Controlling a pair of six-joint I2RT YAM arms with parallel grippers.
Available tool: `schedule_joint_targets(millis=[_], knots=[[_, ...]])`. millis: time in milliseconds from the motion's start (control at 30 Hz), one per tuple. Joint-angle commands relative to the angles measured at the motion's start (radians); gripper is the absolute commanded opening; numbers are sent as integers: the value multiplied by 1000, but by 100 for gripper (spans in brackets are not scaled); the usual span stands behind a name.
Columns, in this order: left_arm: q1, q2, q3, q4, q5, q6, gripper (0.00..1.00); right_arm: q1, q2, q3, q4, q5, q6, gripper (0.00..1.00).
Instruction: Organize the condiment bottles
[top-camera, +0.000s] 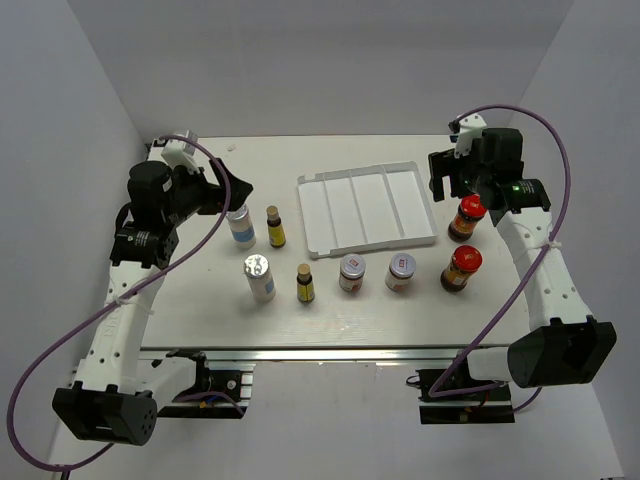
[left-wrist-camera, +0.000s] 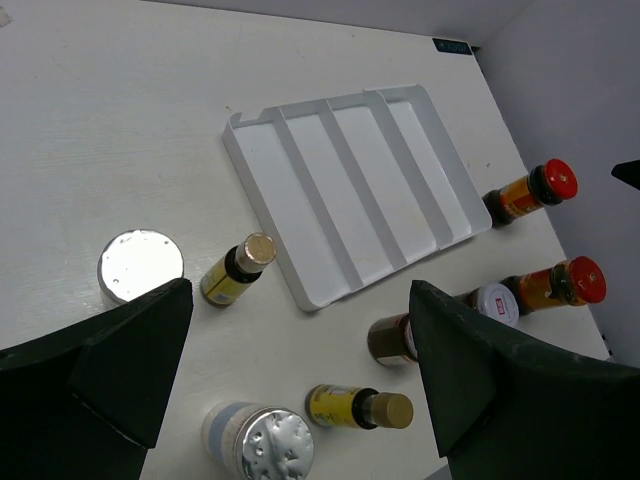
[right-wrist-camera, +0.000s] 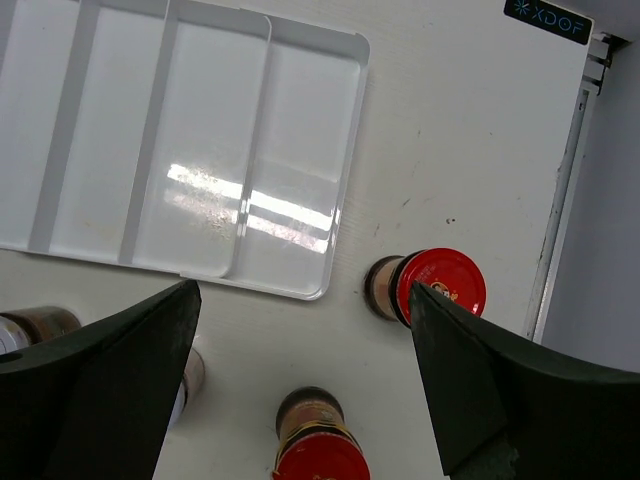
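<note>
White table (top-camera: 260, 160) carrying white ribbed flat tray (top-camera: 368, 210) toward far edge, sitting empty for sorting. Left pincer (top-camera: 232, 190), right pincer (top-camera: 442, 178) hovering wide open, gripping nothing, ready. Eight small condiment bottles (top-camera: 351, 272) standing outside tray, mostly toward near edge.

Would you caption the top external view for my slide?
Eight condiment bottles stand upright outside a white ribbed plastic tray.

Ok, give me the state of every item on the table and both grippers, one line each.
Tray: empty, lying flat.
Far red-capped bottle: upright, capped.
Near red-capped bottle: upright, capped.
Far amber bottle: upright, capped.
Near amber bottle: upright, capped.
Left jar: upright, lidded.
Right jar: upright, lidded.
Far white bottle: upright, capped.
Near white bottle: upright, capped.
Left gripper: open, empty.
Right gripper: open, empty.
</note>
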Motion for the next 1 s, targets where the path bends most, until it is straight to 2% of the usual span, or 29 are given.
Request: schedule_joint_targets(millis=[0, 67, 200, 300, 367, 467, 533, 667, 833, 967], knots=[[2, -4, -12, -21, 23, -3, 98, 0, -8, 37, -13, -51, -50, 89], [3, -7, -24, -16, 29, -10, 98, 2, -15, 42, -28, -82, -98, 89], [2, -7, -32, -1, 34, -23, 98, 0, -9, 79, -128, -252, -273, 89], [2, 7, -3, -34, 26, -2, 98, 0, 4, 120, -152, -240, -249, 89], [2, 7, 10, -56, 17, 7, 98, -5, 20, 122, -102, -130, -110, 89], [2, -10, -4, -51, 15, 4, 98, -89, 92, 198, -138, -140, -46, 88], [2, -21, -19, -36, 18, -2, 98, -151, 154, 282, -183, -158, -34, 88], [2, -31, -33, -45, 17, 7, 98, -189, 221, 367, -244, -125, -38, 89], [2, -47, -53, -44, 21, 9, 98, -196, 262, 338, -243, -50, -46, 89], [2, -51, -84, -30, 40, -5, 98, -238, 291, 294, -244, -56, -54, 89]])
